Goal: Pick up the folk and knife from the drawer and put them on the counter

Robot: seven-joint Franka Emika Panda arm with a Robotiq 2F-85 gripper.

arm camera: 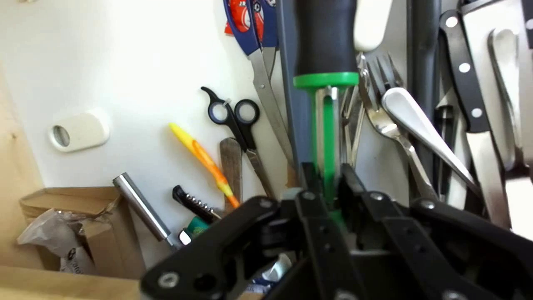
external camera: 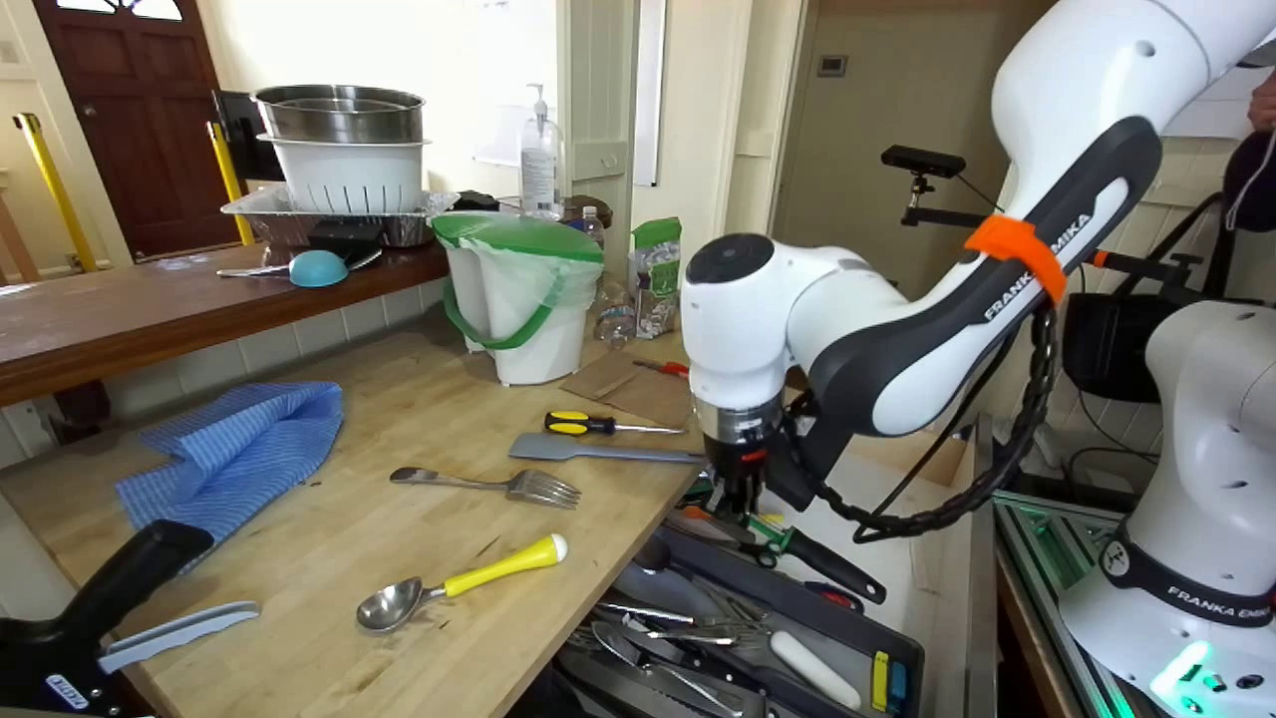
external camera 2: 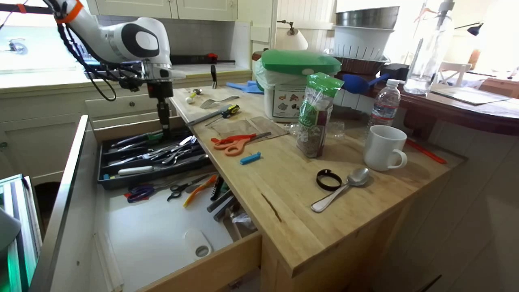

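The drawer (external camera 2: 154, 231) stands open, with a dark tray (external camera 2: 129, 182) full of mixed utensils. A silver fork (external camera: 538, 487) lies on the wooden counter (external camera: 329, 538); it also shows in an exterior view (external camera 2: 219, 101). Another fork (arm camera: 385, 123) lies in the tray in the wrist view. A black-riveted knife (arm camera: 466, 79) lies there too. My gripper (arm camera: 328, 175) points down over the tray and is shut on a green tool with a black handle (arm camera: 327, 39). I cannot tell whether this tool is a knife. Its far end is hidden by the fingers.
A grey spatula (external camera: 598, 449), a yellow-and-black screwdriver (external camera: 598, 424) and a yellow-handled spoon (external camera: 478, 583) lie on the counter. A green-lidded bin (external camera: 528, 319) stands at the back. Orange scissors (external camera 2: 235, 145) and a mug (external camera 2: 383, 148) are also on the counter.
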